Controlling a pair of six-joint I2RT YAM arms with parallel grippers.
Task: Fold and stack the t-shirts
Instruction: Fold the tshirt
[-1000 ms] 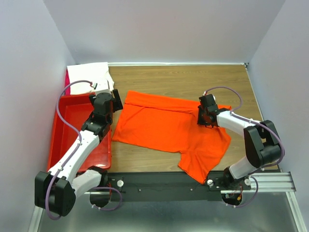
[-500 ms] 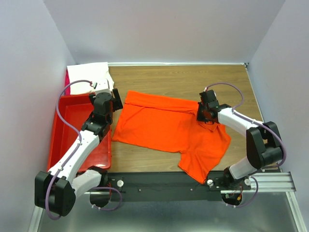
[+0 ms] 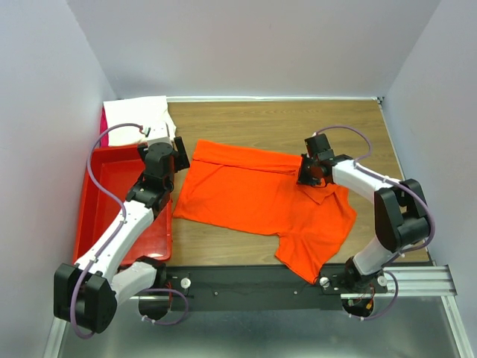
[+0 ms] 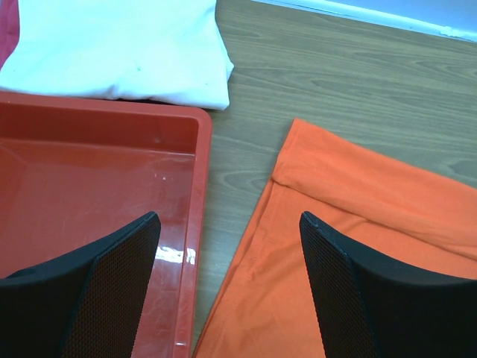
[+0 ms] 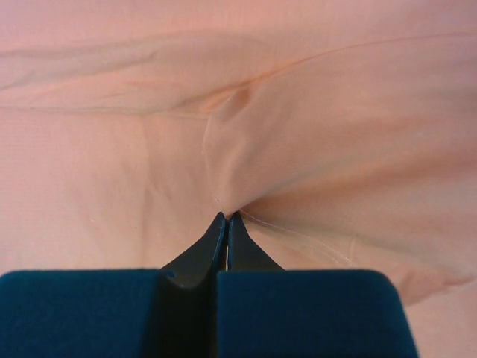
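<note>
The orange-red t-shirt [image 3: 253,195] lies spread on the wooden table, its far edge folded over. My right gripper [image 3: 307,174] is shut on a pinch of its cloth at the right sleeve, which it has drawn inward over the body; in the right wrist view the closed fingertips [image 5: 226,218] hold a raised fold of the shirt [image 5: 313,142]. My left gripper [image 3: 177,158] is open and empty, above the gap between the bin and the shirt's left edge [image 4: 298,246]. A folded white t-shirt [image 3: 138,115] lies at the far left and also shows in the left wrist view [image 4: 119,48]. A pink sliver [image 3: 103,119] shows beside it.
A rigid red plastic bin [image 3: 112,201] stands at the left, its rim [image 4: 195,224] close to the shirt's left edge. Bare wood [image 3: 298,119] lies beyond the shirt. Grey walls enclose the table on three sides. A metal rail [image 3: 417,282] runs along the near edge.
My right gripper has moved left and a little farther away, dragging the right sleeve inward over the shirt's body. The left arm has not moved.
</note>
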